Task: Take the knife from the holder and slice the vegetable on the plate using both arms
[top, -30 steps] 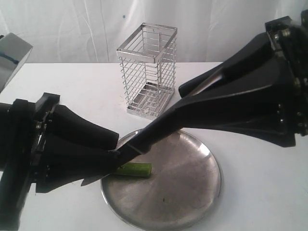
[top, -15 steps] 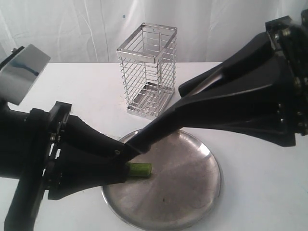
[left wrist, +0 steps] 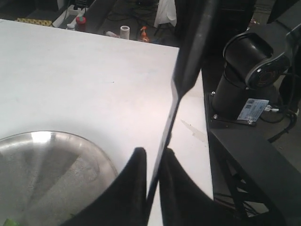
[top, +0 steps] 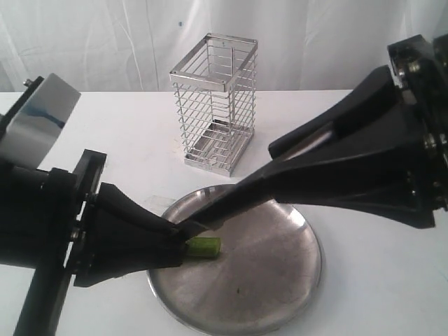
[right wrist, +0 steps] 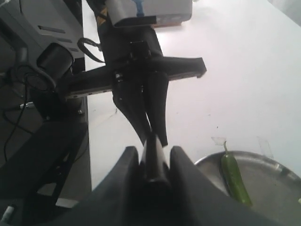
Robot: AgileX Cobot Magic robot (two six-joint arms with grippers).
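Observation:
My right gripper (right wrist: 153,150) is shut on the black handle of the knife (right wrist: 154,149). In the exterior view it (top: 210,213) reaches down across the plate (top: 280,280). The dark blade (left wrist: 176,101) runs between the fingers of my left gripper (left wrist: 154,153), which have closed in tight on it. In the exterior view the left gripper (top: 178,241) sits at the plate's left rim. It covers one end of the green vegetable (top: 204,246). The vegetable (right wrist: 233,178) lies on the plate (right wrist: 273,179) beside the fingers, not between them. The wire holder (top: 213,105) stands behind, with nothing in it.
A shiny metal plate (top: 38,122) sits on the left arm. A white backdrop hangs behind the white table. In the left wrist view the table edge (left wrist: 207,155) runs close by. A black arm base (left wrist: 249,70) stands beyond it.
My left gripper has slid right to the plate rim and its fingers have closed around the blade. The right arm with the knife has lowered slightly. The vegetable has not moved.

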